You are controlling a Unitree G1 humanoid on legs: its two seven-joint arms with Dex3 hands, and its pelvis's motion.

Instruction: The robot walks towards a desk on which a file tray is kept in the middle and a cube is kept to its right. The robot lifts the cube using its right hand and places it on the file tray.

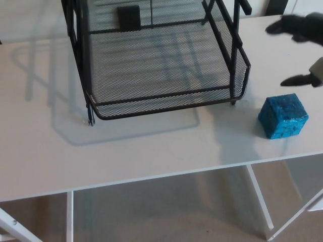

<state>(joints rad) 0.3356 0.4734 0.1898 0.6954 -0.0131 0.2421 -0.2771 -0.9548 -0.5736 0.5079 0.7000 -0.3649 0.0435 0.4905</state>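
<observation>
A blue cube (283, 116) sits on the white desk (151, 151) near its front right, just right of the black wire-mesh file tray (161, 65). The tray fills the upper middle of the head view, and its mesh floor holds nothing. My right hand (301, 43) hovers at the right edge, above and slightly behind the cube. Its fingers (287, 24) and thumb are spread apart, holding nothing and not touching the cube. My left hand is out of sight.
The desk's front edge runs across the lower part of the picture, with white frame legs (260, 199) and carpet below. A dark upright part of the tray rack (128, 17) stands at the back.
</observation>
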